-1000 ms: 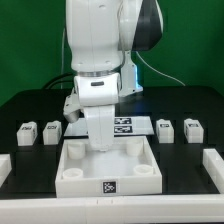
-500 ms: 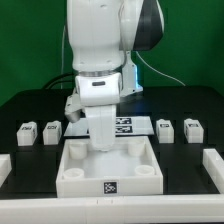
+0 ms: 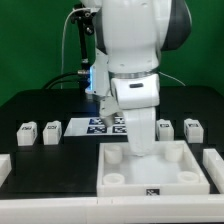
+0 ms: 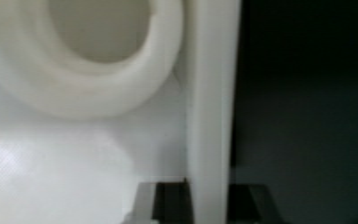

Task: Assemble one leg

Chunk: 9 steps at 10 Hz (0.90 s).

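Observation:
Four small white legs with tag marks stand on the black table: two on the exterior view's left [image 3: 27, 131] [image 3: 51, 131] and two on its right [image 3: 165, 129] [image 3: 192, 129]. None is held. My gripper [image 3: 140, 148] reaches down onto the back wall of the large white tray-like panel [image 3: 150, 187]. In the wrist view the panel's thin upright wall [image 4: 211, 100] runs between my dark fingertips [image 4: 167, 203], and the gripper [image 4: 211, 205] is shut on it. A round socket [image 4: 87, 40] of the panel shows beside the wall.
The marker board [image 3: 105, 125] lies behind the panel. White blocks sit at the table's far left [image 3: 3, 165] and far right [image 3: 214, 165] in the exterior view. The arm's body hides the panel's back middle.
The arm has swung to the exterior view's right and the panel has slid that way with it, from the middle towards the right block. The legs have not moved.

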Tool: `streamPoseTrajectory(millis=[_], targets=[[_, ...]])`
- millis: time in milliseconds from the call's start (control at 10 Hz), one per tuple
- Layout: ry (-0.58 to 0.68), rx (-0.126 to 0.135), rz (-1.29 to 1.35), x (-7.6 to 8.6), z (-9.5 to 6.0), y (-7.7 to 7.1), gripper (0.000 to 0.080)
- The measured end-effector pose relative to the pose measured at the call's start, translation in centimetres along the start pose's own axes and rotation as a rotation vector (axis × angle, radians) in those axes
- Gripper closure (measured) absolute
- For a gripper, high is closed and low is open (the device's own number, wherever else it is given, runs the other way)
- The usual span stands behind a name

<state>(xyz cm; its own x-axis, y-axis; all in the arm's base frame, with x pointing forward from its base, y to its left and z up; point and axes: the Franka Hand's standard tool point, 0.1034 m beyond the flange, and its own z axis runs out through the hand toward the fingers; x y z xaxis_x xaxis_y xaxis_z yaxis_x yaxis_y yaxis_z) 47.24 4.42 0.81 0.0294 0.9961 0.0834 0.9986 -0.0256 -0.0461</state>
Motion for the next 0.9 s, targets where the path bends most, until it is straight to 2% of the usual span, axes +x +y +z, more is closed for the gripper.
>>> streamPoseTrajectory(millis=[200, 700, 800, 900], targets=[[0.014, -0.014, 0.02, 1.6, 0.01, 1.44, 0.0738], [0.017, -0.022, 0.021, 1.56, 0.1, 1.67, 0.0738], [0.017, -0.021, 0.022, 1.52, 0.14, 1.65, 0.0662], [0.017, -0.021, 0.023, 1.49, 0.14, 1.65, 0.0477]])
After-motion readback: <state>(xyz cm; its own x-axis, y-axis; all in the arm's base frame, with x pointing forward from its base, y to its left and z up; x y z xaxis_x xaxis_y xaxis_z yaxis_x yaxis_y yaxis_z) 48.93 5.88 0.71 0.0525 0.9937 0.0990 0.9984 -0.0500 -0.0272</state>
